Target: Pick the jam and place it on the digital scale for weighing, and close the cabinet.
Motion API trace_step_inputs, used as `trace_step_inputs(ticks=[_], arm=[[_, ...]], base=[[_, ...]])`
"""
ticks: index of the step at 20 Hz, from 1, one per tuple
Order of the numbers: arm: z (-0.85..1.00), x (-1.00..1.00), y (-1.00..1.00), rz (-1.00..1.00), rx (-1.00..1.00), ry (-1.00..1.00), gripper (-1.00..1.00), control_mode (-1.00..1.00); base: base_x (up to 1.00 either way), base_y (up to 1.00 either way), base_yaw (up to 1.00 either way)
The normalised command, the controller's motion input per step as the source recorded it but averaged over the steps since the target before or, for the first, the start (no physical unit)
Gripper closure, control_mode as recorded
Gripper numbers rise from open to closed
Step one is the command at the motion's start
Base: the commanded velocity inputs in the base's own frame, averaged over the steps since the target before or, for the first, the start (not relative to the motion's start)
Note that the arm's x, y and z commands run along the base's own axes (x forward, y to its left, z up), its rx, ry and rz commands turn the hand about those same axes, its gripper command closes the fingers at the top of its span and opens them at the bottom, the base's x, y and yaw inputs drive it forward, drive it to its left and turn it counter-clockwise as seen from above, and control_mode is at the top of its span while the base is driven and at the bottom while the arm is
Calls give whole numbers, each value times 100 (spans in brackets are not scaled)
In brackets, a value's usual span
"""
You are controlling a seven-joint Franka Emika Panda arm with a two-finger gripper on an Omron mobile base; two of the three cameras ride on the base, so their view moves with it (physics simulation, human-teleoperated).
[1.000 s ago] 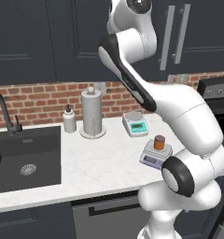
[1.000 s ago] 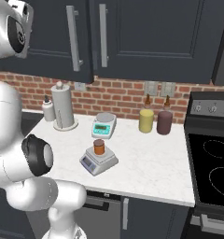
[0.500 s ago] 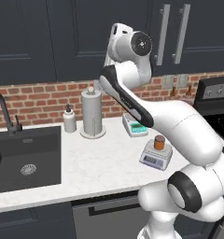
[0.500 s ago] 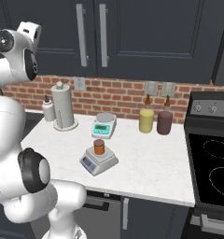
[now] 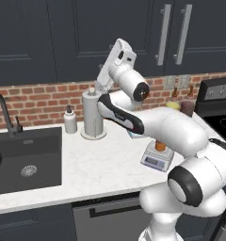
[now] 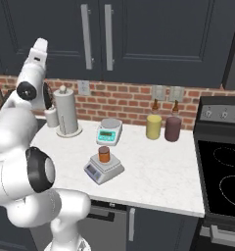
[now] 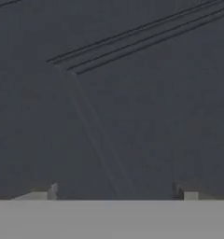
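Note:
The jam [image 6: 104,155] stands upright on the square platform of the digital scale [image 6: 104,170], mid-counter; from the left base view the jam [image 5: 160,146] and the scale [image 5: 157,160] lie partly behind my forearm. The cabinet [image 6: 153,39] runs above the counter, its doors flush and its bar handles [image 6: 85,37] side by side. My hand [image 5: 118,52] is raised close to a cabinet door [image 5: 82,33], far above the jam. In the hand view my gripper [image 7: 114,193] is open, with nothing between its fingertips [image 7: 43,192], facing the dark door panel.
Behind the grey scale sits a white scale with a teal panel [image 6: 109,132]. A paper towel holder [image 6: 65,112] and a soap bottle [image 5: 70,120] stand at the brick wall. A pale yellow canister [image 6: 153,126] and a dark canister [image 6: 172,129] sit near the stove [image 6: 222,166]. The sink [image 5: 25,160] lies at the left.
My arm has swung down and leftward along the cabinet front. The door handle nearest my hand has drawn level with its neighbour. The jam and the scale have not moved.

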Motion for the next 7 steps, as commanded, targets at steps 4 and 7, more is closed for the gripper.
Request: trace_step_inputs(ticks=[4,7], arm=[[-28,100,0,2,0,33,-100,-100],[-7,99,-3,2,0,34,-100,-100]], base=[[0,0,0],[0,0,0]])
